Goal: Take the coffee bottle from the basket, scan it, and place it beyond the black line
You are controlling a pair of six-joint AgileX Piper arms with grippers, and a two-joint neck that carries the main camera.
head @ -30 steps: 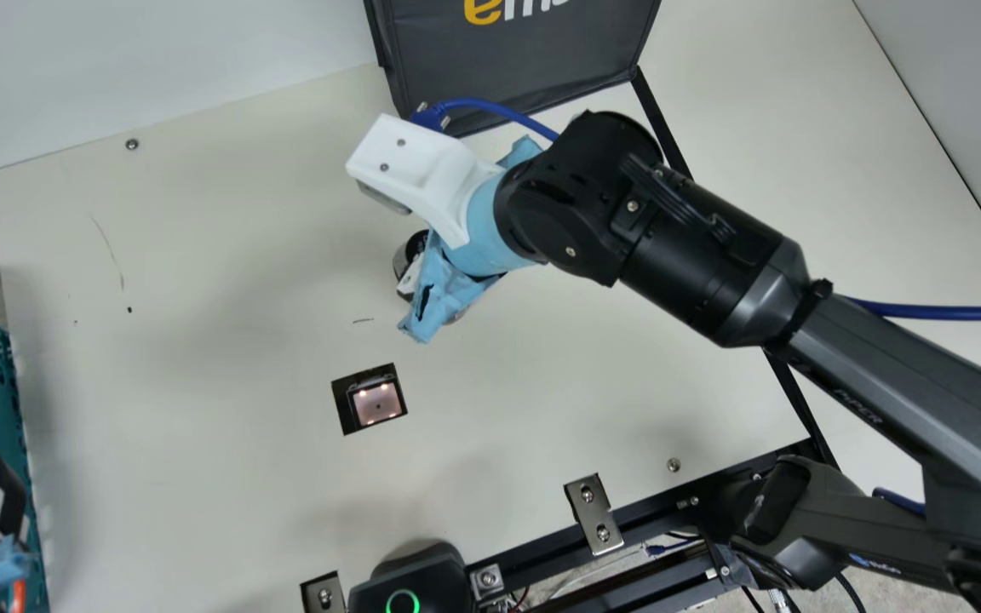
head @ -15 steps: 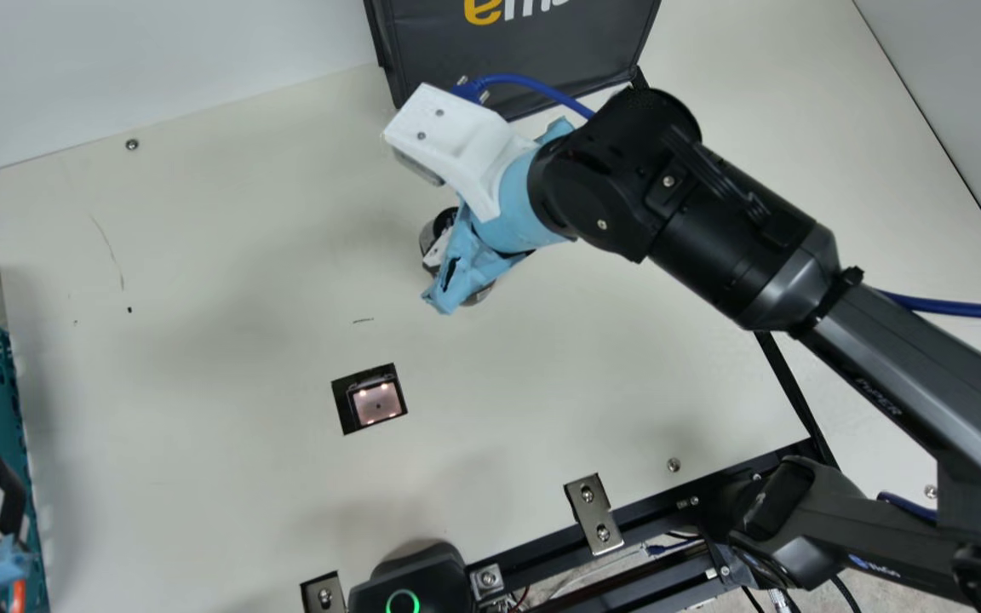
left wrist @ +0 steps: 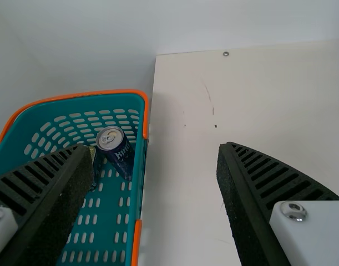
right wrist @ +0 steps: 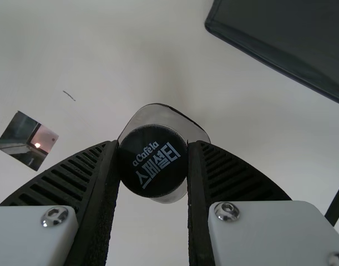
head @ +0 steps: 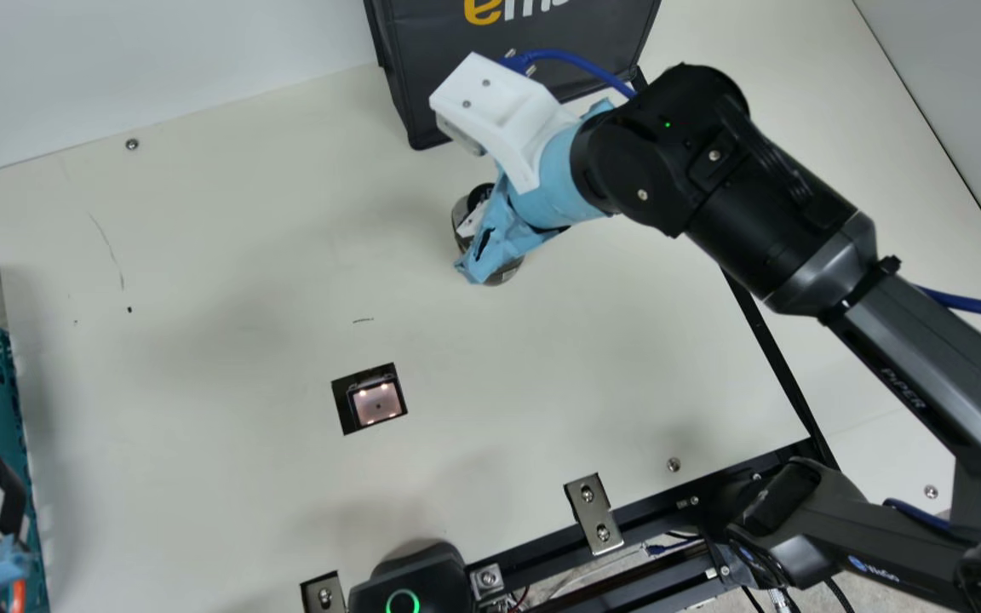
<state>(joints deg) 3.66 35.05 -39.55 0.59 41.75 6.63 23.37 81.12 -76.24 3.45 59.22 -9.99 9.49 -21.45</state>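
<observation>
From the neck, the main view looks steeply down on the smooth cream table (head: 201, 477); the left wrist view slants closer over the teal plastic basket (head: 2, 396), shared at main's nine o'clock; the right looks down from nearer, sharing the square, black-edged glass scanner window (head: 378, 405), main's seven-thirty.

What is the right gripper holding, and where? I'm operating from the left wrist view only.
Observer: The right gripper has the coffee bottle by its black cap, with a finger against either side.
Operator: Is the bottle past the black line?
Observer: No. In the main view it appears on the same side of the black line as the scanner.
Operator: Is that scanner lit?
Observer: Yes, its window glows pinkish, with small bright spots at its edges.
</observation>
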